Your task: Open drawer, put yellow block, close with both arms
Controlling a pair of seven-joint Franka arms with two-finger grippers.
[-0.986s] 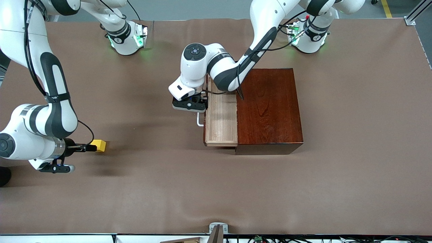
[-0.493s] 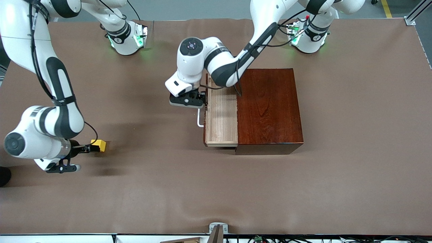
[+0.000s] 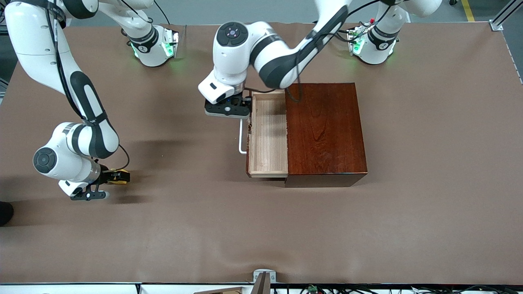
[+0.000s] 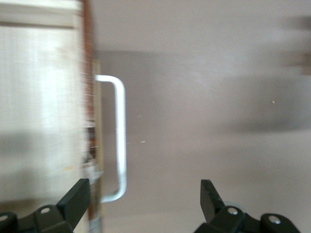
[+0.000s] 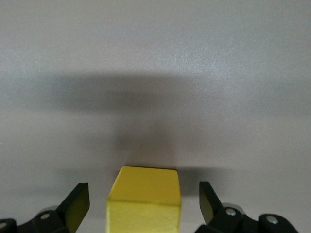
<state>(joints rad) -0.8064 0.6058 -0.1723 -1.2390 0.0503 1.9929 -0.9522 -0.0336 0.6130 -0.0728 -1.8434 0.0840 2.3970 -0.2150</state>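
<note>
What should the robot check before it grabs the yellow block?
1. Right gripper open: ok, jaws stand wide.
2. Yellow block between its fingers: ok, a gap shows on each side.
3. Drawer pulled out of the wooden box: ok, its tray shows nothing inside.
4. Left gripper off the white handle: ok, open, beside the drawer's front.
5. Block already held: not ok, it sits on the table.
</note>
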